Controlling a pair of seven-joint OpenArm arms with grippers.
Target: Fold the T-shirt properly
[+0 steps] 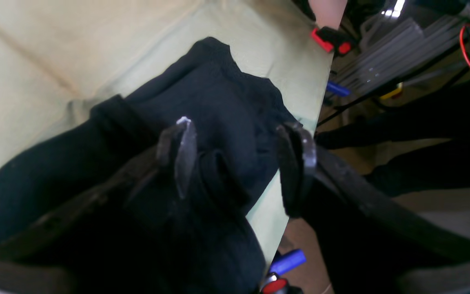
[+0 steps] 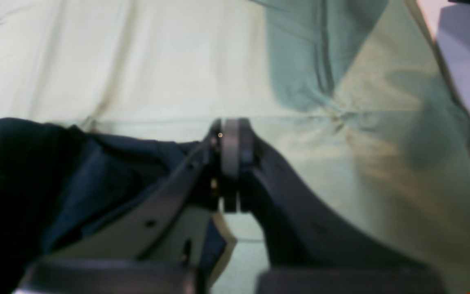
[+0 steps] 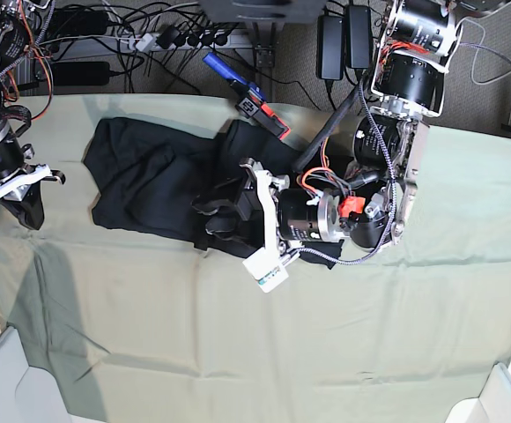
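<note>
The T-shirt [image 3: 154, 181] lies bunched, plain black side up, on the far-left part of the pale green table cloth [image 3: 264, 352], reaching from near the left edge to well past the middle of the table. The left gripper [image 1: 239, 163] hangs high over the shirt's right end, its arm stretched leftward from the far-right side of the base view. In its wrist view the jaws stand apart — one finger [image 1: 184, 157] over a ridge of black cloth, the other finger [image 1: 298, 167] at the table cloth's edge — and nothing is pinched between them.

The right gripper [image 2: 231, 163] sits at the table's left edge, just left of the shirt. Its pads are pressed together — the wrist view is soft, but dark cloth [image 2: 35, 171] seems to run up to its left finger, and whether any fabric is caught there I cannot tell.

Cables and a power strip [image 3: 163, 40] lie on the floor beyond the far edge.
</note>
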